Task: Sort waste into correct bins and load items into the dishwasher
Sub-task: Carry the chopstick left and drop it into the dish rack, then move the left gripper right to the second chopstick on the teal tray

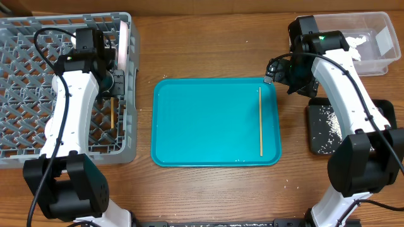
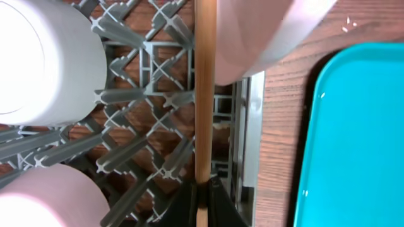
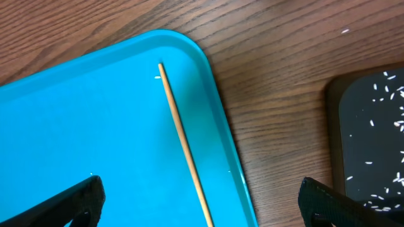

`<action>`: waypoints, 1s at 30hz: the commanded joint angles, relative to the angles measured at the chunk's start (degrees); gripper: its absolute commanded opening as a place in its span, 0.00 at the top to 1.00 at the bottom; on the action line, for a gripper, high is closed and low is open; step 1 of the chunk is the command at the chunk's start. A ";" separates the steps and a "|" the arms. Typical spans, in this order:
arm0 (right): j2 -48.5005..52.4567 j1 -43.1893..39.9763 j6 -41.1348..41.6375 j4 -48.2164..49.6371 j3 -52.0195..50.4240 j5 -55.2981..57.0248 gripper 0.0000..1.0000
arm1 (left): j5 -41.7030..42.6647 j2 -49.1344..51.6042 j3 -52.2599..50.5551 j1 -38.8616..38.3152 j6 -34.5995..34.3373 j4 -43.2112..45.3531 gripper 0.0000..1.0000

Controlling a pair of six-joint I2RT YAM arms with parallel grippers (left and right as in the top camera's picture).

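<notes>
Fingers [image 2: 222, 211] of the left gripper [image 2: 203, 192] are clamped on one wooden chopstick [image 2: 203, 94], taken near its middle. Its shaft runs out over the lattice floor of the dish rack [image 2: 145, 82]. The right gripper [image 3: 199, 189] stands with jaws spread wide and holds nothing. It hovers over a corner of the teal tray [image 3: 82, 126], where the second chopstick [image 3: 183, 139] lies flat, close to the tray's raised edge.

Assessment: the step in hand appears to be setting the held chopstick into the rack.
- The stick passes between a pinkish dish [image 2: 265, 38] and a white dish [image 2: 38, 57], so it should be lowered without knocking either.
- It should stay inside the rack wall and be laid across the ribs, not along an opening; a stick this thin could drop through the grid.
- Release is advisable only once the ribs carry it.

View comparison:
- The overhead view alone shows both arms together, the clear tub [image 1: 391, 38] with the white tissue [image 1: 356, 43] inside, and the black tray [image 1: 312, 129] scattered with rice grains [image 1: 327, 116]. The held stick is largely hidden there by the arm.
- The left wrist view alone shows the grip itself and the neighbouring dishes.
- The right wrist view alone confirms the open jaws and how near the second stick lies to the tray edge.
</notes>
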 commanded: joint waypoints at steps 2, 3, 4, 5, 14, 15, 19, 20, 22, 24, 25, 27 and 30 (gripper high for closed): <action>-1.33 0.00 -0.13 0.33 0.94 0.50 0.00 | -0.13 -0.44 -0.61 -0.04 -2.69 -0.15 0.96; -1.33 0.00 -0.11 0.33 0.94 0.50 0.00 | -0.13 -0.44 -0.61 -0.04 -2.69 -0.20 0.96; -1.33 0.00 -0.13 0.33 0.94 0.50 0.00 | -0.13 -0.44 -0.61 -0.04 -2.69 -0.24 0.96; -1.33 0.00 -0.13 0.33 0.94 0.50 0.00 | -0.46 -0.44 -0.61 -0.04 -2.69 -0.44 0.96; -1.33 0.00 -0.13 0.33 0.94 0.50 0.01 | -1.36 -0.44 -0.61 -0.04 -2.67 -1.68 0.00; -1.33 0.00 -0.13 0.33 0.94 0.50 0.00 | -1.38 -0.44 -0.61 -0.04 -2.67 -1.68 0.00; -1.33 0.00 -0.13 0.33 0.94 0.50 0.00 | -1.36 -0.44 0.31 -0.04 -2.43 -2.56 0.00; -1.33 0.00 -0.13 0.33 0.94 0.50 0.00 | -1.03 -0.44 1.27 -0.07 -2.45 -3.67 0.00; -1.33 0.00 -0.13 0.33 0.94 0.50 0.00 | 0.15 -0.44 4.00 -0.09 -2.45 -6.78 0.00; -1.33 0.00 -0.13 0.33 0.94 0.50 0.01 | 3.17 -0.44 7.89 -0.13 -2.45 -10.64 0.00; -1.33 0.00 -0.11 0.33 0.94 0.50 0.01 | 5.81 -0.44 10.32 -0.13 -2.47 -12.96 0.00; -1.33 0.00 -0.13 0.33 0.94 0.50 0.01 | 14.23 -0.44 15.34 -0.13 -2.82 -17.11 0.00; -1.33 0.00 -0.11 0.33 0.94 0.50 0.00 | 33.42 -0.44 20.90 -0.15 -2.86 -20.74 0.00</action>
